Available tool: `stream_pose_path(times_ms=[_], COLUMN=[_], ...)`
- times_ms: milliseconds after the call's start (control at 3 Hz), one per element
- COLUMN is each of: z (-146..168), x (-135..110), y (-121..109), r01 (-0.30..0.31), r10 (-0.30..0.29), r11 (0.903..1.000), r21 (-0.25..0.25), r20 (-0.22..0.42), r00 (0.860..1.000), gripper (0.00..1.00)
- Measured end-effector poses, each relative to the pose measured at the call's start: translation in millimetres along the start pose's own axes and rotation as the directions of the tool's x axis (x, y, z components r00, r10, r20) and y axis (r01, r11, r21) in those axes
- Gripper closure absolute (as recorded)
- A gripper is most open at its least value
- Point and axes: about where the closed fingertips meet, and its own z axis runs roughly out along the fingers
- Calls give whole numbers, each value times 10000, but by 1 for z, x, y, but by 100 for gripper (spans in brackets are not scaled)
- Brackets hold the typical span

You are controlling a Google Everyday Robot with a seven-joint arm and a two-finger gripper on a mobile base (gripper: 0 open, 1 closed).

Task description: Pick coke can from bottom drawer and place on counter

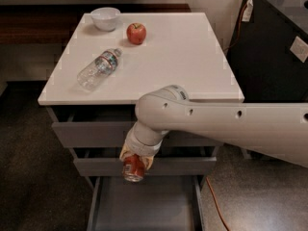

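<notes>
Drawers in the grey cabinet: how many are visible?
3. The top drawer is under the counter, the middle drawer below it, the bottom drawer lowest, pulled open. The gripper holds the coke can over it.

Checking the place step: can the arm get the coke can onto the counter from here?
Probably yes. The pincer holds the coke can in front of the drawers, and the counter is bare on the right.
</notes>
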Motion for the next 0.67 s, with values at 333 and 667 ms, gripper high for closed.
stream_pose_path(times_ms=[333,667], z=[-19,-36], x=[14,16], y=[-7,-19], r01=[773,1360], r10=[-774,-1367], r11=[9970,9903], r21=[-70,-281], r20=[-165,-220], r00=[9969,9904], gripper=[100,100])
